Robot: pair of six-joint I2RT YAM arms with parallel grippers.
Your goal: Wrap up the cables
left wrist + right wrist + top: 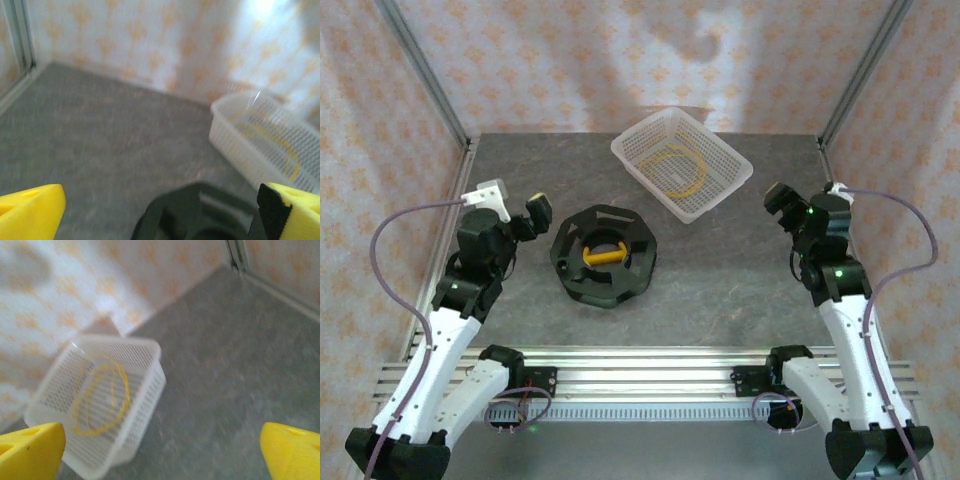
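Observation:
The cables (678,171) are thin yellow loops lying inside a white mesh basket (628,156) at the back of the table. In the right wrist view the cables (99,399) rest in the basket (145,390), ahead and to the left of my open right gripper (160,455). A black octagonal spool (605,256) with a short yellow hub (602,257) sits mid-table. My left gripper (536,214) hovers just left of the spool, open and empty. From its wrist, the spool's rim (200,212) lies between the yellow fingertips (30,210). My right gripper (778,200) hangs right of the basket.
Patterned walls with metal corner posts (430,75) close in the grey table on three sides. An aluminium rail (640,370) runs along the near edge between the arm bases. Lilac-grey arm cables (395,235) loop beside each arm.

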